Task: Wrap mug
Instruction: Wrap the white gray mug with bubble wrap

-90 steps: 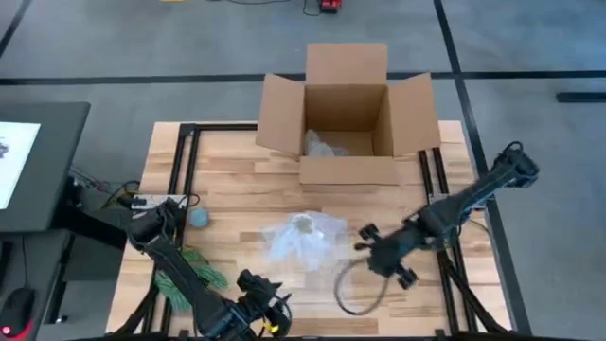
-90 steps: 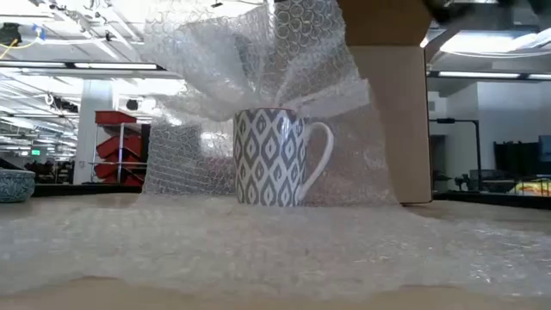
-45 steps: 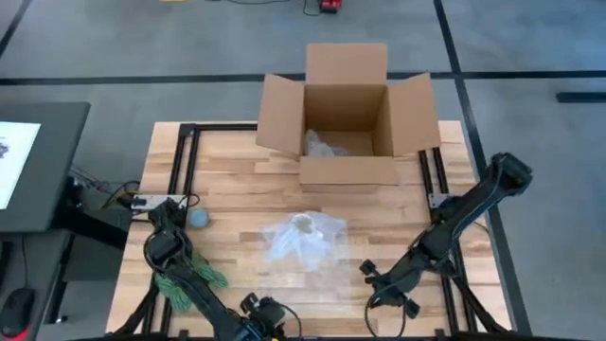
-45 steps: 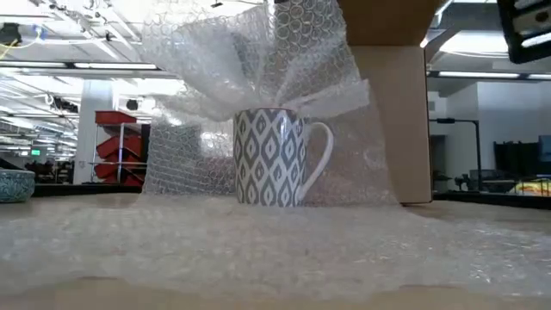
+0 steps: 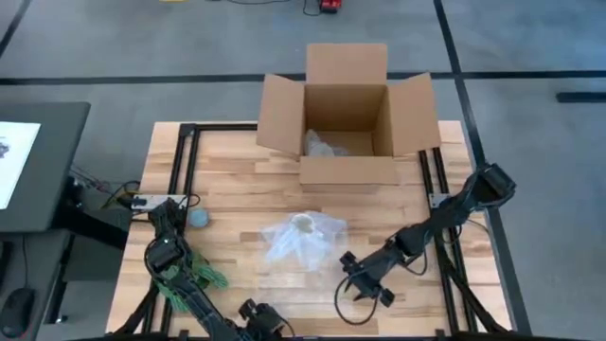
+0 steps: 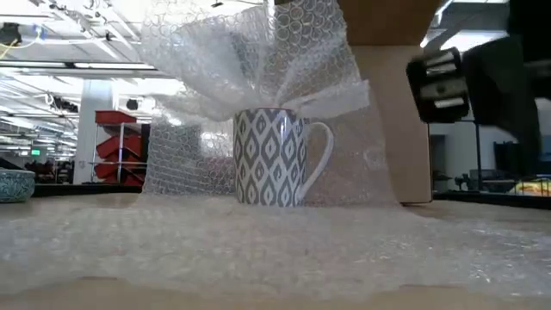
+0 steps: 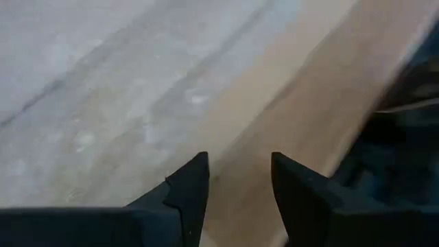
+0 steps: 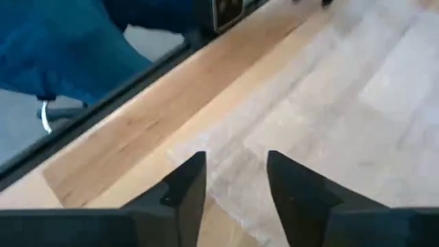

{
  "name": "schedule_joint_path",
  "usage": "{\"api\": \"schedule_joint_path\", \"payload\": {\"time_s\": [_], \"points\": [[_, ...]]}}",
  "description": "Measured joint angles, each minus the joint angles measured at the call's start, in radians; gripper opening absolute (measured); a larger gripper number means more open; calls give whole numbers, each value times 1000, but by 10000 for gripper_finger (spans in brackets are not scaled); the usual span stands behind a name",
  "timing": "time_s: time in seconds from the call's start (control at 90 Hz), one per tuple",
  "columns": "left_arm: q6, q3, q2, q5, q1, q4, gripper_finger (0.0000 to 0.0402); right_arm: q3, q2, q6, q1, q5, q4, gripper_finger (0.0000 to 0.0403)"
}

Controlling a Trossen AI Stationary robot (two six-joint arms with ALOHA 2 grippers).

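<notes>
The table (image 5: 237, 189) is lit evenly from above, and only faint shadows are cast beside the cardboard box (image 5: 346, 114). In the low view, ceiling strip lights are seen burning bright behind the bubble wrap (image 6: 258, 60), whose upper folds are washed out by glare (the mug (image 6: 274, 157) itself is rendered sharply). The near sheet is softened, and the right gripper (image 6: 465, 82) is blurred. Both wrist views are soft and hazy throughout

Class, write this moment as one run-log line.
mug: upright on bubble wrap, partly draped | right gripper: open, above wrap's near edge | left gripper: open, table's near edge
</notes>
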Motion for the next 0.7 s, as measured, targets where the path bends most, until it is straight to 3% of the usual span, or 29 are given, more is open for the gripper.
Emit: {"api": "schedule_joint_path", "payload": {"time_s": [0.222, 0.378, 0.522, 0.7], "points": [[113, 31, 1, -31, 17, -68, 72, 69, 118, -15, 46, 10, 0, 179], [165, 31, -2, -45, 36, -75, 45, 129, 172, -51, 75, 131, -52, 192], [133, 4, -2, -34, 38, -112, 34, 162, 191, -20, 80, 170, -95, 194], [116, -58, -2, -30, 38, -32, 32, 167, 192, 60, 87, 191, -139, 179]]}}
